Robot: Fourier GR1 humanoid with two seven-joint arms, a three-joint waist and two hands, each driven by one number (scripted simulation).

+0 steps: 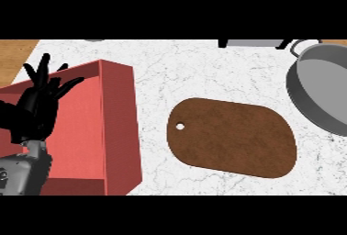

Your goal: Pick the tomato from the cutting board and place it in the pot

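I cannot tell where the tomato is from this view. The brown cutting board point(234, 137) lies flat on the white tabletop point(203, 73), with the grey pot point(305, 98) far right, cut by the edge. My left hand point(37, 108) rests at the left, fingers spread upward, over a red box point(116, 133).

— Left hand point(35, 110)?
— At the view's left edge, black, open, resting, holding nothing; fingers point(45, 64) straight, spread wide, pointing up.
— Left forearm point(24, 172)?
— Grey, up from the lower left corner, nearly upright beneath the wrist.
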